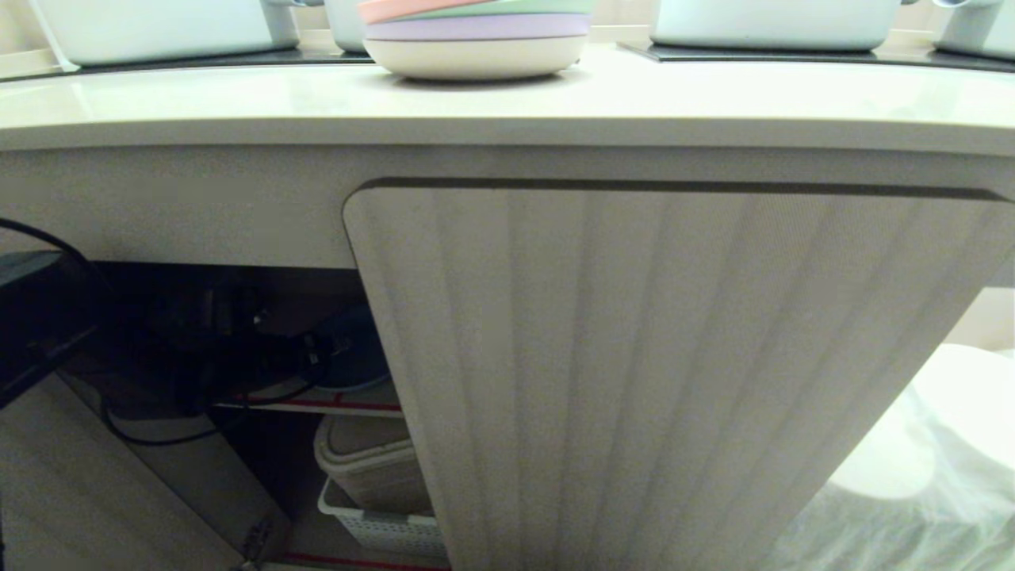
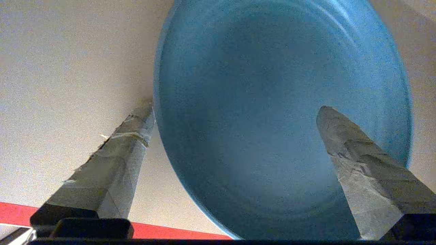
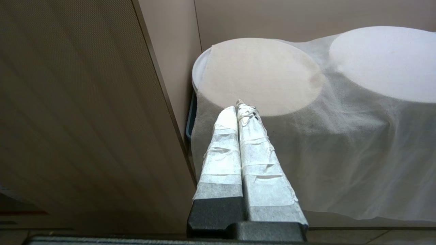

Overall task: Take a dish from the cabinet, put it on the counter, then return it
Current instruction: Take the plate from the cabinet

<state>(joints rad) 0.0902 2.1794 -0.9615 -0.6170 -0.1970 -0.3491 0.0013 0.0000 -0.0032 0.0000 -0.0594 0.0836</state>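
The light-blue dish (image 2: 272, 102) lies flat on the cabinet's inner shelf (image 2: 68, 85), whose front edge is red. My left gripper (image 2: 235, 110) is open over it. One taped finger (image 2: 129, 143) stands just outside the rim, the other (image 2: 354, 153) hangs over the dish's hollow. In the head view my left arm (image 1: 230, 349) reaches into the dark opening of the cabinet (image 1: 674, 357), where a bit of the dish (image 1: 361, 361) shows. The counter (image 1: 714, 95) runs above. My right gripper (image 3: 240, 105) is shut and empty, parked beside the cabinet's outer side.
A pastel plate stack (image 1: 476, 36) sits on the counter between pale pots on black cooktop panels. The right ribbed door is closed; the left door (image 1: 79, 492) stands open. A beige container (image 1: 369, 460) and white basket (image 1: 381, 527) sit under the shelf. White cloth (image 3: 340, 143) covers round things at the right.
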